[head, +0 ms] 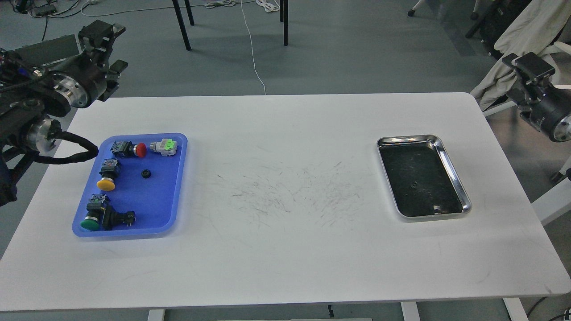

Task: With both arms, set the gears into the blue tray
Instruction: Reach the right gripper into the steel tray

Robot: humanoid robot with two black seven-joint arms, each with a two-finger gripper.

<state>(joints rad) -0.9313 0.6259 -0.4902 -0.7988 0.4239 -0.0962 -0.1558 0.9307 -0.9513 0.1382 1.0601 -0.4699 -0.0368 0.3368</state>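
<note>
The left gripper (101, 38) hangs above the far-left corner of the table (285, 249), off the blue tray (178, 178); its fingers are spread. The right gripper (528, 67) is beyond the table's right edge; I cannot tell if its fingers are spread. Both hold nothing and are away from the work, whether parked or still moving I cannot tell. One gear (145, 174) lies in the blue tray among the switches (129, 149). A second gear (414, 183) seems to lie in the steel tray (450, 165), hard to see against its dark inside.
</note>
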